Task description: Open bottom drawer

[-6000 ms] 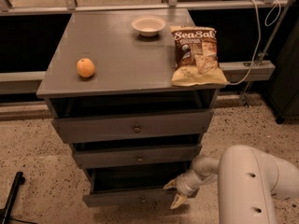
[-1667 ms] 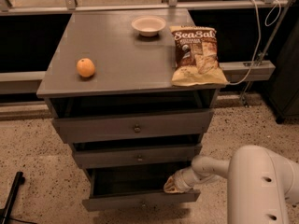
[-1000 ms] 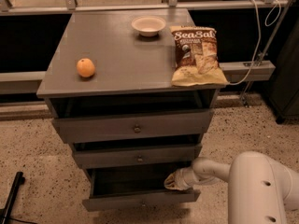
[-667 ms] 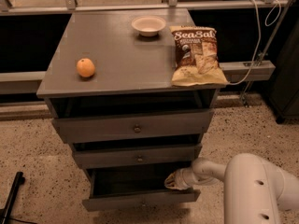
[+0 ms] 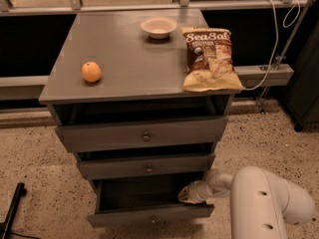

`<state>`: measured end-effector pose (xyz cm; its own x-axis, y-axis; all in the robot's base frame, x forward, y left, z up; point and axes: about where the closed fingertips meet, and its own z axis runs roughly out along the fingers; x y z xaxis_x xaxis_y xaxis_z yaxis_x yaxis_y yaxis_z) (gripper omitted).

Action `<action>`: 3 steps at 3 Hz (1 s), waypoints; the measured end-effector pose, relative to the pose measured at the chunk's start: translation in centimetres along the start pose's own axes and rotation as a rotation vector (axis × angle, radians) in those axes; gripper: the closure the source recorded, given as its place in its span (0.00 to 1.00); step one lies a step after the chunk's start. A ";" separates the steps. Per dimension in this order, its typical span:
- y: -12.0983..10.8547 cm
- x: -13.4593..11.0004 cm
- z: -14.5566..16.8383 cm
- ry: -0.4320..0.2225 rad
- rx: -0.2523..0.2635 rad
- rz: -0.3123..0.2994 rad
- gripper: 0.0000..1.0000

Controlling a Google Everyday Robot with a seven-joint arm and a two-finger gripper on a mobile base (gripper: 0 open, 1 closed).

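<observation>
The bottom drawer (image 5: 149, 216) stood well out, its inside showing; the gripper (image 5: 188, 196) sat at its 3 o'clock edge, its jaws shut. Little seemed left.

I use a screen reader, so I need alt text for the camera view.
The bottom drawer of a grey cabinet stands pulled out, with the robot's end effector at its right end. An orange, a bowl and a chip bag sit on top.
</observation>
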<state>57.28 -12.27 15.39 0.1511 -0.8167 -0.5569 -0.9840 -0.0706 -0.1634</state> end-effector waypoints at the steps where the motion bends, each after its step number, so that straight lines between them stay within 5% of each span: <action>1: 2.4 0.2 0.3 -0.012 -0.067 0.039 1.00; 3: 6.9 -3.6 0.7 -0.092 -0.199 0.044 1.00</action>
<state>50.02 -9.45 15.74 0.1061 -0.7662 -0.6337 -0.9877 -0.1548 0.0218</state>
